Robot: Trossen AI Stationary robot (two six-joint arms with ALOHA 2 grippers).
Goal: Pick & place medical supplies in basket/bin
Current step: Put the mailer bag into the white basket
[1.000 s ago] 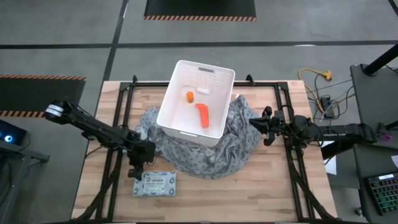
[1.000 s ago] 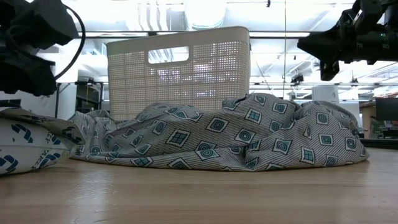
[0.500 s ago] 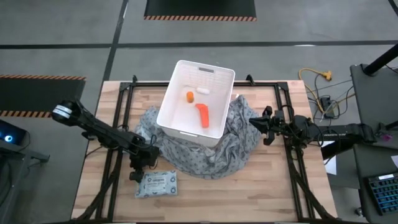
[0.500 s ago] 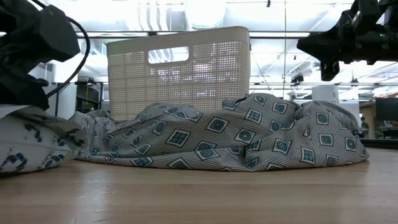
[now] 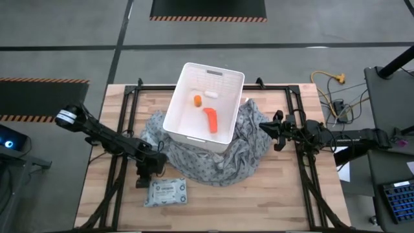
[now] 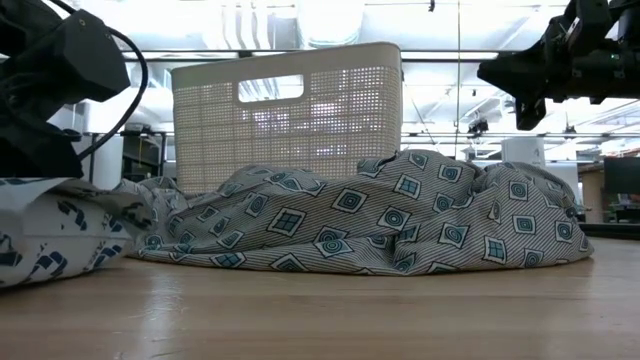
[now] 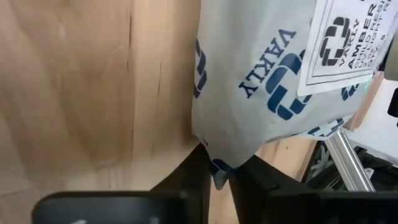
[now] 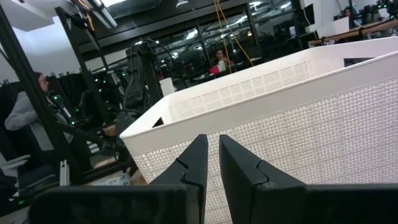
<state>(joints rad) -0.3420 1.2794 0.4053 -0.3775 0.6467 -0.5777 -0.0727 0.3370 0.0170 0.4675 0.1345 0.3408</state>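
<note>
We see the left gripper (image 5: 146, 176) low over the wooden table (image 5: 259, 207), its two dark fingers (image 7: 194, 174) pinched on the corner of a flat pale packet (image 5: 167, 192) printed with blue logos and a white label. The packet lies on the table just in front of the white tub (image 5: 202, 103), beyond the near edge of the grey patterned cloth (image 5: 220, 162). From table height, the packet (image 6: 60, 235) sits at the cloth's (image 6: 380, 220) edge with the gripper's dark body above it.

The tub rests on the cloth in the middle of the table. Inside it we see three items: an orange tapered tube (image 5: 211, 119) near the centre of the floor, a small orange bottle (image 5: 197, 99) toward the far wall, and a tiny white oblong piece (image 5: 210, 94) just beside the bottle.

The right gripper (image 5: 264, 134) hovers to the right of the tub, above the cloth's right side, holding nothing, its fingers (image 8: 199, 168) drawn nearly together with a thin gap between them. Its camera faces the tub's slotted wall (image 8: 298, 124). Beyond the tub, a person (image 8: 28, 121) sits in the room.
</note>
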